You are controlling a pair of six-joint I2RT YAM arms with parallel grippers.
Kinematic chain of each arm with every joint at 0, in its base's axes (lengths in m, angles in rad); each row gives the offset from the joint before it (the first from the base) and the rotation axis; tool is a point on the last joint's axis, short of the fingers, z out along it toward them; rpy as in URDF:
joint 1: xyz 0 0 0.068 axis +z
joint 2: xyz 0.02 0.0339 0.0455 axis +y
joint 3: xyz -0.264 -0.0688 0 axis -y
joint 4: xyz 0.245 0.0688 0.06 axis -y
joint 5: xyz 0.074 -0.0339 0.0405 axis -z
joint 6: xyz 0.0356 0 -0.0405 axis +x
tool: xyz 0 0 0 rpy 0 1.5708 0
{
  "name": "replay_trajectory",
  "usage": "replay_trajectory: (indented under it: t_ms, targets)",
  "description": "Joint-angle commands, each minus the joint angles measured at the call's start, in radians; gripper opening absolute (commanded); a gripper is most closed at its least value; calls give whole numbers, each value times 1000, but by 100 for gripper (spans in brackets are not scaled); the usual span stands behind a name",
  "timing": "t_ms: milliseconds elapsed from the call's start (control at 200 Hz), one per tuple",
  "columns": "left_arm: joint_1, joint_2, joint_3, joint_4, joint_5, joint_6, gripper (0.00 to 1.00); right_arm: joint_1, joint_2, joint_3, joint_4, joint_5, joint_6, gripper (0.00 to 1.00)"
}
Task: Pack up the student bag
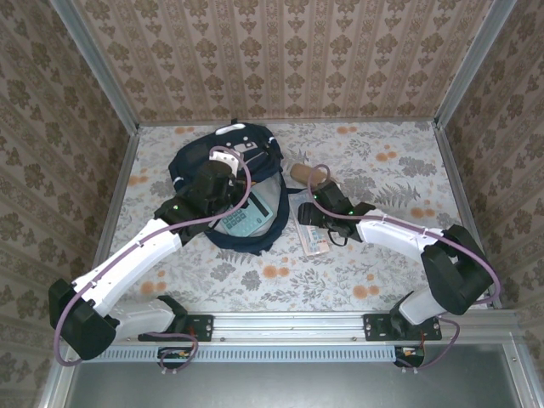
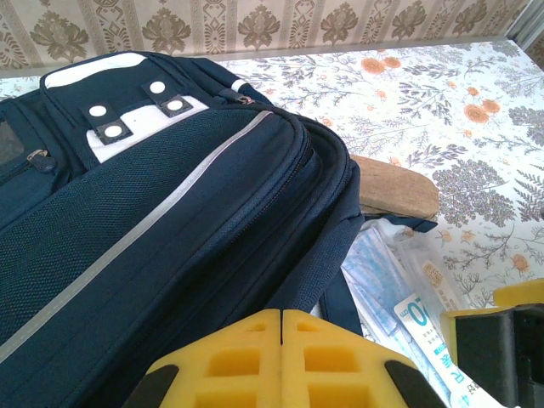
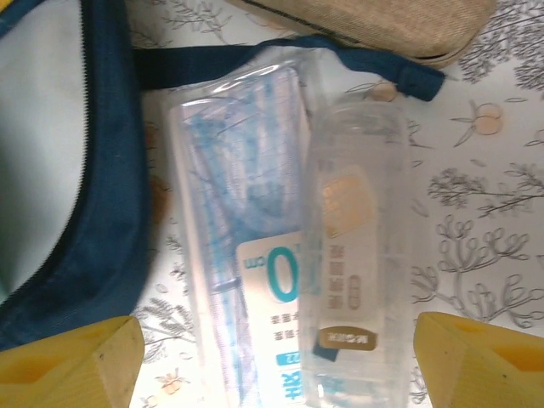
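**Top external view: bag open at the far left, right gripper spread over the stationery**

The student bag (image 1: 191, 161) lies flat on the table (image 1: 382, 255), left of centre and towards the far side. Its mouth gapes towards the near edge, with what looks like a calculator (image 1: 240, 219) inside.

The left gripper (image 2: 281, 340) is closed at the bag's near side, and nothing is visible between its pads. The right gripper (image 3: 276, 357) is open wide above a clear plastic case (image 3: 357, 238) and a clear packet of blue rulers (image 3: 242, 212), just right of the bag. A tan fabric case (image 3: 365, 21) lies beyond them.

The bag looks like soft, limp fabric that is likely to sag, so the piped zip rim seems the firmest place to hold it.
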State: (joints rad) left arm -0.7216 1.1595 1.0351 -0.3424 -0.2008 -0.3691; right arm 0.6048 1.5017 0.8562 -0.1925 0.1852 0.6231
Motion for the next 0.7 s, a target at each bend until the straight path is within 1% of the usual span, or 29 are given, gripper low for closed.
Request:
replay_trajectory:
  t_ms: [0, 225, 360, 465, 525, 595, 695]
  targets:
    - [-7, -45, 1, 59, -22, 19, 0, 1, 43, 3, -40, 83, -46, 85]
    - [-8, -61, 0, 59, -19, 17, 0, -15, 120, 34, -53, 117, -45, 84]
    - [-9, -68, -3, 61, -15, 16, 0, -46, 135, 15, -19, 73, -40, 80]
    - [-8, -67, -2, 61, -12, 16, 0, -55, 153, 14, 3, 42, -49, 76]
    - [-7, -67, -1, 60, -12, 16, 0, -57, 166, 19, 9, 27, -54, 71]
    - [-8, -69, -2, 62, -11, 16, 0, -60, 185, 33, 8, 12, -57, 68]
    - [-9, -70, -2, 59, -9, 16, 0, -60, 201, 43, 4, 7, -59, 58]
